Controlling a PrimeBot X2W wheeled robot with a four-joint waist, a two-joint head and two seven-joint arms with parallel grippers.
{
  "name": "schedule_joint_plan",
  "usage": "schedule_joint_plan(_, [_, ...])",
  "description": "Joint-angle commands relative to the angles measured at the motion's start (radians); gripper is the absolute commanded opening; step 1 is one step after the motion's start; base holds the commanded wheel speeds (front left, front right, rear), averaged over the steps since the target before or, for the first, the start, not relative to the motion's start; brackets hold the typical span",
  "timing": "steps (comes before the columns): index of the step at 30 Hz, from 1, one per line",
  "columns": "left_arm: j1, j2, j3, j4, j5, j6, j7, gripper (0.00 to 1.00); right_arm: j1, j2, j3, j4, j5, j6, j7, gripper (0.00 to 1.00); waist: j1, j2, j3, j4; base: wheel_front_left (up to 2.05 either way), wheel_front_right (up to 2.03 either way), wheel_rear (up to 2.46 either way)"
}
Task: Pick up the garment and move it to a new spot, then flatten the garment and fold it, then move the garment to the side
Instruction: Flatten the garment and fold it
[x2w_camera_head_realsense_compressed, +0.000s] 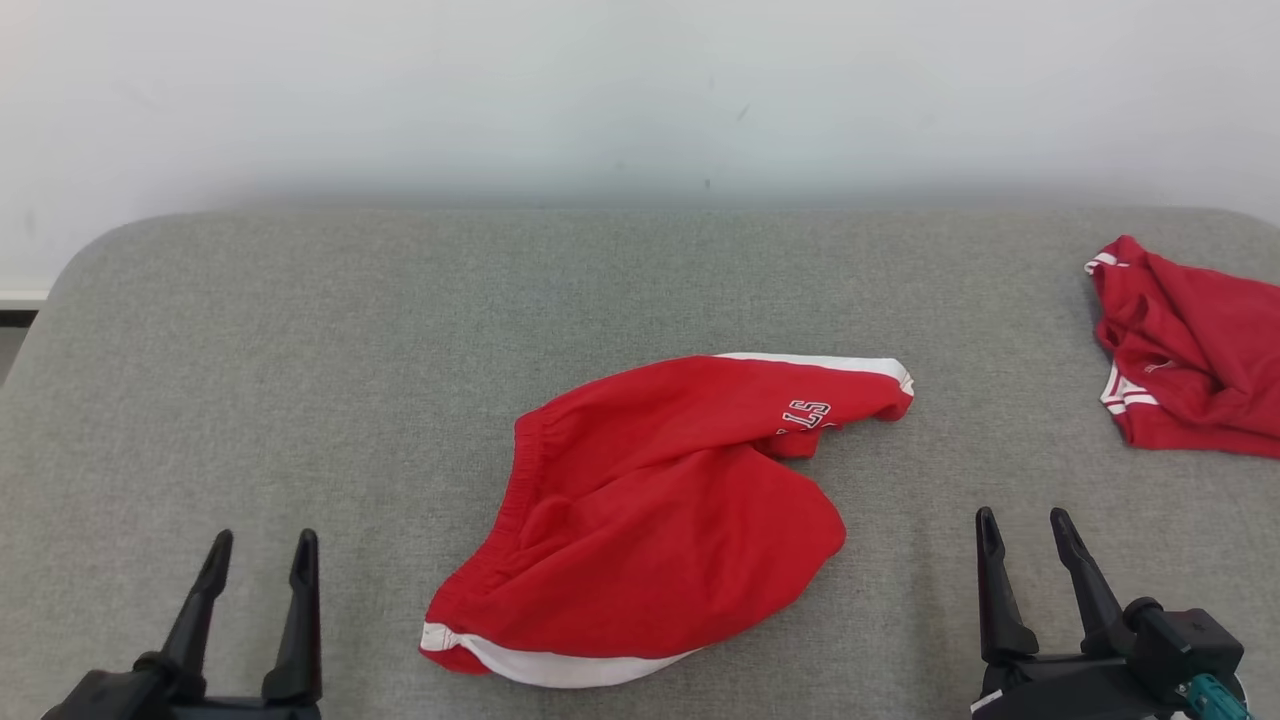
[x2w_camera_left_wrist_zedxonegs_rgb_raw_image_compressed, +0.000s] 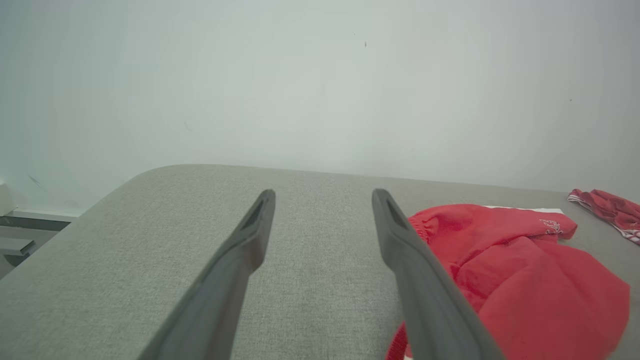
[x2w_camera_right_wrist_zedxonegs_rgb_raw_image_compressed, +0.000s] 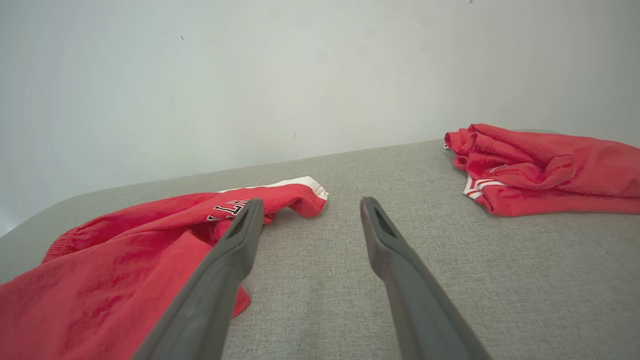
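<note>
Two grippers hovered low over the near part of the grey padded surface (x2w_camera_head_realsense_compressed: 300, 330), each with its dark fingers spread and nothing between them. The left gripper (x2w_camera_head_realsense_compressed: 265, 540) sat at the lower left of the head view and the right gripper (x2w_camera_head_realsense_compressed: 1022, 518) at the lower right, both pointing toward the pale wall (x2w_camera_head_realsense_compressed: 600, 100). Between them, touching neither, lay the garment (x2w_camera_head_realsense_compressed: 650, 510): red shorts with white trim, crumpled. The gathered waistband faced left, and one leg with stitched lettering reached toward the far right. A second red garment (x2w_camera_head_realsense_compressed: 1190, 350) lay bunched at the surface's right edge, well apart from the shorts.
</note>
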Motion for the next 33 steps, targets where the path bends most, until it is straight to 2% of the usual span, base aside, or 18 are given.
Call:
schedule_joint_plan(1, [0.022, -0.016, 0.026, -0.007, 0.028, -0.005, -0.003, 1.00, 0.010, -0.006, 0.000, 0.002, -0.006, -0.003, 0.000, 1.00, 0.0001, 0.0001, -0.008, -0.006, 0.00, 0.00, 0.00])
schedule_joint_plan(16, [0.078, -0.130, 0.162, 0.036, 0.144, -0.018, -0.003, 1.00, 0.034, -0.013, 0.014, 0.025, -0.003, -0.003, 0.000, 1.00, 0.0001, 0.0001, -0.038, -0.013, 0.00, 0.00, 0.00])
schedule_joint_plan(26, [0.081, -0.159, 0.171, 0.047, 0.162, -0.025, -0.003, 1.00, 0.036, -0.029, 0.032, 0.048, 0.012, -0.003, 0.000, 1.00, 0.0001, 0.0001, -0.053, -0.009, 0.00, 0.00, 0.00])
schedule_joint_plan(33, [0.052, -0.153, 0.134, 0.047, 0.155, -0.025, -0.003, 1.00, -0.036, -0.054, 0.106, 0.098, 0.012, -0.003, 0.015, 1.00, 0.0001, 0.0001, -0.043, 0.018, 0.00, 0.00, 0.00])
